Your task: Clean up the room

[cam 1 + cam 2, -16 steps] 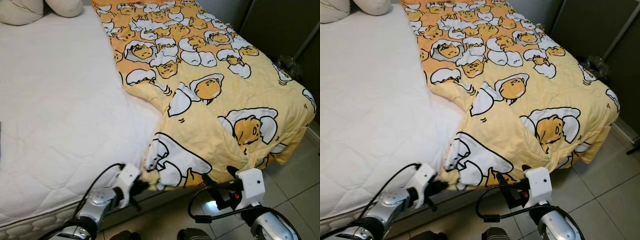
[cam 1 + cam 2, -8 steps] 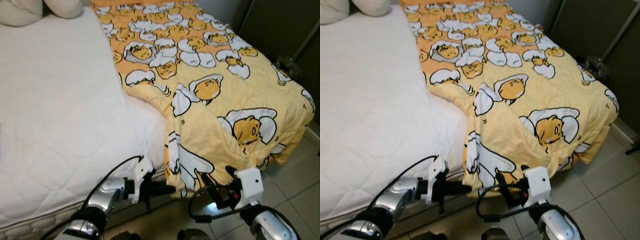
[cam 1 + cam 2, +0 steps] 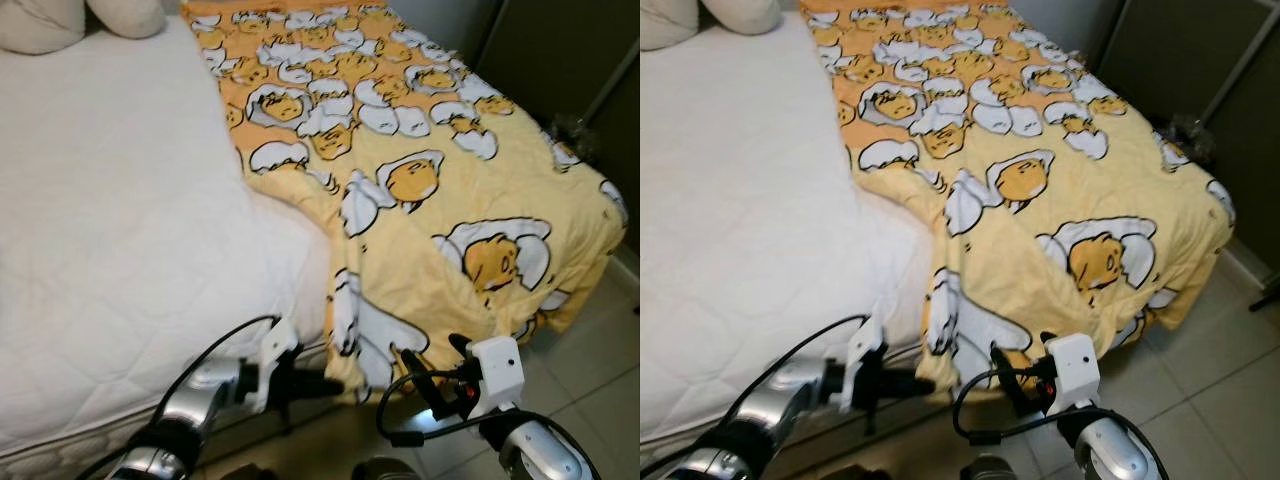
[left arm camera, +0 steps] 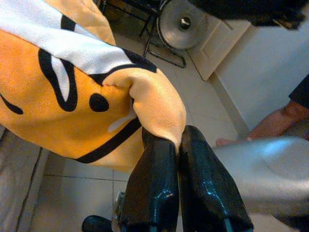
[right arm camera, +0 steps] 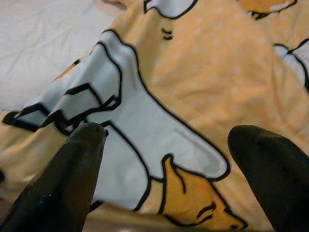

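blanket [image 3: 440, 200]: soft matt cloth | mattress [image 3: 120, 230]: quilted fabric | floor [image 3: 600, 370]: glossy tile

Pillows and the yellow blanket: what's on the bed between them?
Bare white mattress lies between the pillows and the blanket, seen in both eye views.

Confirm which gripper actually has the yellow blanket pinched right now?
The left gripper: its fingers are shut on a folded corner of the yellow blanket at the bed's foot edge. The right gripper is open, fingers spread apart, just facing the blanket.
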Tool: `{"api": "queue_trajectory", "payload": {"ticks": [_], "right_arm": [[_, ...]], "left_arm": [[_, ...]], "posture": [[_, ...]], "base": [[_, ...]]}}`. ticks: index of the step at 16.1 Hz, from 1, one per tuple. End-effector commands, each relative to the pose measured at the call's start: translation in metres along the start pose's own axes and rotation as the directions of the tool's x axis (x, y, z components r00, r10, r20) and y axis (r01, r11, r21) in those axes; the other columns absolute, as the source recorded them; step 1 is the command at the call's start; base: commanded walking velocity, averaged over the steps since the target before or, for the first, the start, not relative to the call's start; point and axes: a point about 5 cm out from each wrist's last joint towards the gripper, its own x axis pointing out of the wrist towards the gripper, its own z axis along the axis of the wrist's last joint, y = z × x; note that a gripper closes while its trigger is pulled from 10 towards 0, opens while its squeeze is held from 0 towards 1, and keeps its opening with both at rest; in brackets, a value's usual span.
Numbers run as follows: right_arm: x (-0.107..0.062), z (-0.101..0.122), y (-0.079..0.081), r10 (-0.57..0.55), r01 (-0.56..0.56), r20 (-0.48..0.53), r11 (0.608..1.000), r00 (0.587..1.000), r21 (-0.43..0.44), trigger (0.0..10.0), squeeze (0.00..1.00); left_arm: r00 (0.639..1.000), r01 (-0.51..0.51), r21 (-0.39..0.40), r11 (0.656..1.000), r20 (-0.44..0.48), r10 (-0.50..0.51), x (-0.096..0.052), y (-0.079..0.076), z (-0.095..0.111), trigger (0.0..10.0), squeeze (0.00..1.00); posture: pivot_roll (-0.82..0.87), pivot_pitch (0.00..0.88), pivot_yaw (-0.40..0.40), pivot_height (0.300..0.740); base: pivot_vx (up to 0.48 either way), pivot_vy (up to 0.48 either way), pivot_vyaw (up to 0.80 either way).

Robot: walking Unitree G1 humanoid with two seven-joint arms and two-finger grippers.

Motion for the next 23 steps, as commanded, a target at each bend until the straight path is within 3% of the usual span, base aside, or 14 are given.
{"api": "queue_trajectory", "payload": {"ticks": [1, 5, 12, 15, 19, 23], "right_arm": [[-0.002, -0.001, -0.004, -0.006, 0.006, -0.006, 1.0, 1.0, -0.005, 10.0, 0.0], [-0.002, -0.002, -0.006, -0.002, 0.002, -0.005, 1.0, 1.0, -0.004, 10.0, 0.0], [-0.005, -0.001, -0.01, -0.012, 0.012, 0.004, 1.0, 1.0, -0.01, 10.0, 0.0], [-0.005, -0.002, -0.01, -0.012, 0.012, 0.002, 1.0, 1.0, -0.009, 10.0, 0.0], [-0.006, -0.003, -0.009, -0.014, 0.014, -0.005, 1.0, 1.0, -0.008, 10.0, 0.0], [-0.006, -0.003, -0.009, -0.013, 0.013, -0.009, 1.0, 1.0, -0.006, 10.0, 0.0]], "left_arm": [[0.999, 0.038, 0.013, 0.999, -0.01, -0.038, 0.001, -0.004, 0.0, 0.0, 0.0], [0.999, 0.035, -0.006, 0.999, -0.024, -0.035, -0.001, -0.005, -0.004, 0.0, 0.0], [0.996, -0.079, 0.006, 0.997, -0.031, 0.079, -0.003, 0.007, -0.001, 0.0, 0.0], [0.997, -0.078, -0.007, 0.997, -0.028, 0.078, -0.003, 0.006, -0.003, 0.0, 0.0], [0.992, -0.118, -0.03, 0.993, -0.056, 0.116, -0.013, 0.007, -0.012, 0.0, 0.0], [0.99, -0.132, -0.14, 0.981, 0.02, 0.136, -0.018, 0.014, -0.003, 0.0, 0.0]], "posture": [[-0.22, 0.071, -0.023, 0.728], [-0.22, 0.075, -0.025, 0.728], [-0.22, 0.072, -0.024, 0.728], [-0.22, 0.075, -0.023, 0.728], [-0.22, 0.078, -0.022, 0.728], [-0.22, 0.079, -0.023, 0.728]], "base": [[0.0, -0.48, 0.0], [0.0, -0.48, 0.0], [0.0, 0.0, 0.0], [0.0, 0.0, 0.0], [0.0, 0.0, 0.0], [0.0, 0.118, 0.0]]}}
